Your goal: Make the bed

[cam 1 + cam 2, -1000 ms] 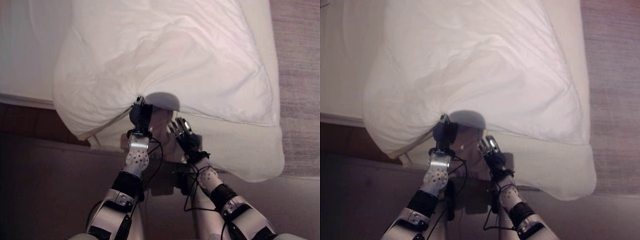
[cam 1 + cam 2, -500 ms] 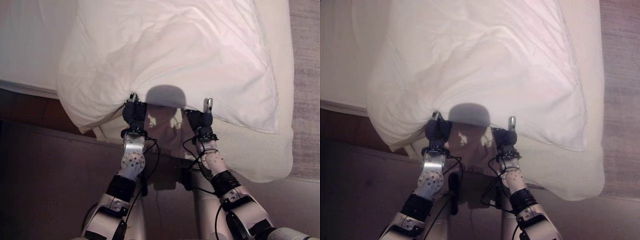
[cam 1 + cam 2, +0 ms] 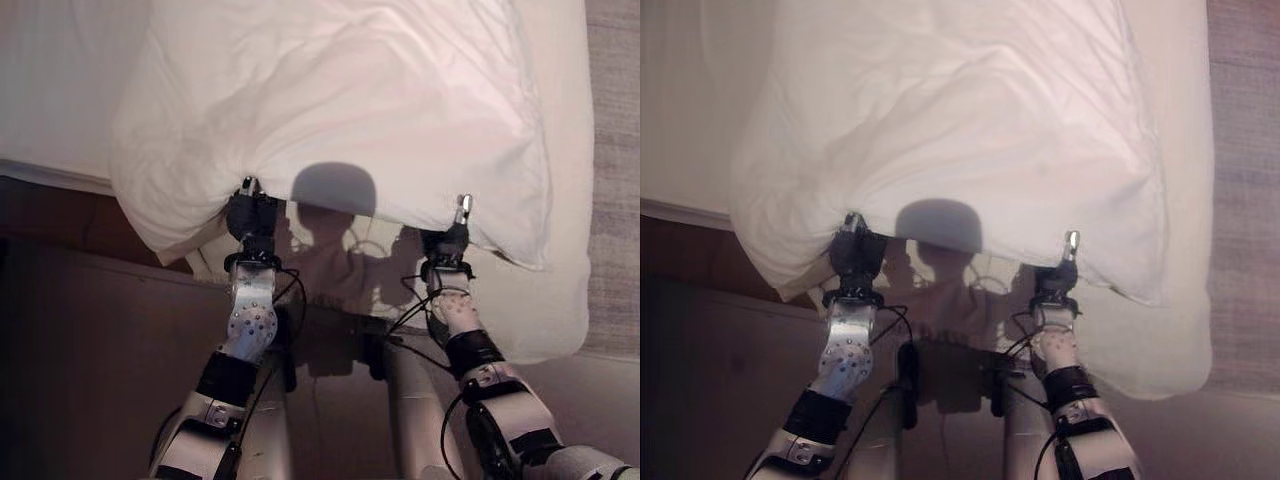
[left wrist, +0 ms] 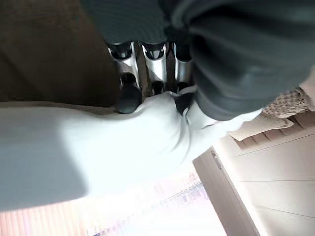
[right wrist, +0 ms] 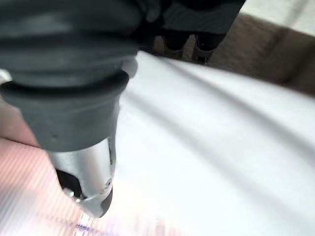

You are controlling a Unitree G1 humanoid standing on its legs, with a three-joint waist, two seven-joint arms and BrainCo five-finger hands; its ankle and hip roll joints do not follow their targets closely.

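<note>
A white duvet (image 3: pixel 340 100) lies rumpled across the bed, and its near edge hangs over the mattress (image 3: pixel 545 310) side. My left hand (image 3: pixel 251 215) grips that edge towards its left end. In the left wrist view its fingers (image 4: pixel 129 93) are curled into a bunch of the white cloth (image 4: pixel 98 152). My right hand (image 3: pixel 446 245) is at the same edge further right and reaches under the cloth (image 5: pixel 221 137). The duvet edge runs fairly straight between the two hands.
The bare mattress top (image 3: pixel 50 90) shows to the left of the duvet. A dark bed frame (image 3: pixel 60 215) runs below it at the left. Grey carpet (image 3: pixel 615 150) lies along the bed's right side.
My right hand has gone from open below the edge up to the duvet, then moved right along it. The left hand has kept its hold, and the edge between them has drawn out straighter.
</note>
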